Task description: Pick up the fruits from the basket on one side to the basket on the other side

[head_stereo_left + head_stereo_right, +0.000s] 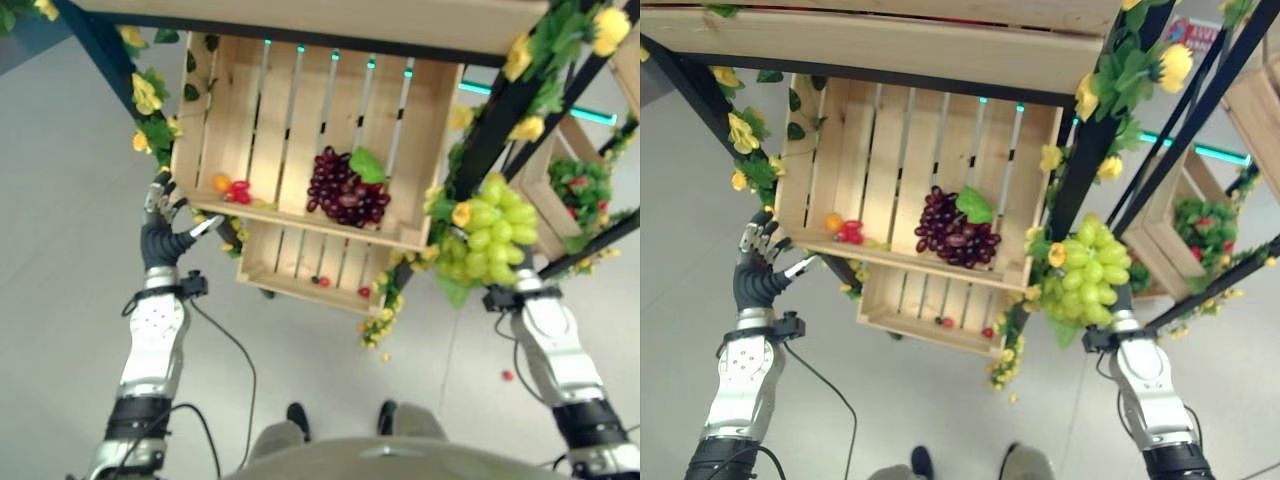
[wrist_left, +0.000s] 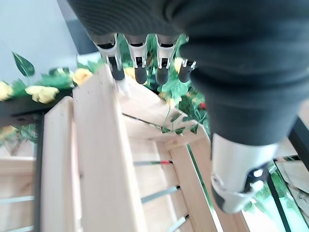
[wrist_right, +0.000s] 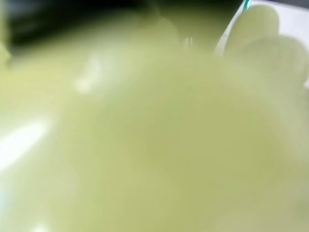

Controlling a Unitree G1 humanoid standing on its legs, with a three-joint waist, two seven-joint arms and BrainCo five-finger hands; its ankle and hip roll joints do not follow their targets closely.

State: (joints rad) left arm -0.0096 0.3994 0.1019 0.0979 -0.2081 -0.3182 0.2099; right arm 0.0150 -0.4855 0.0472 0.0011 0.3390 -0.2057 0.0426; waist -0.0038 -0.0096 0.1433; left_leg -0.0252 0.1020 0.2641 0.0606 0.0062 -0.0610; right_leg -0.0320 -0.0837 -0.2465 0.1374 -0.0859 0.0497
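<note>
One green grape bunch [image 1: 492, 232], wrist-close blur.

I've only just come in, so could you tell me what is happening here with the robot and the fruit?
The robot is moving fruit between wooden crates. A bunch of green grapes sits at the end of its right arm, covering the right robot hand, beside the black frame post. The left robot hand, fingers relaxed, is at the left corner of the upper crate. In that crate lie purple grapes and some small red and orange fruit.

Green grape bunch [image 1: 492, 232] beside crate [image 1: 300, 140], purple grapes [image 1: 345, 190] lying inside
</note>
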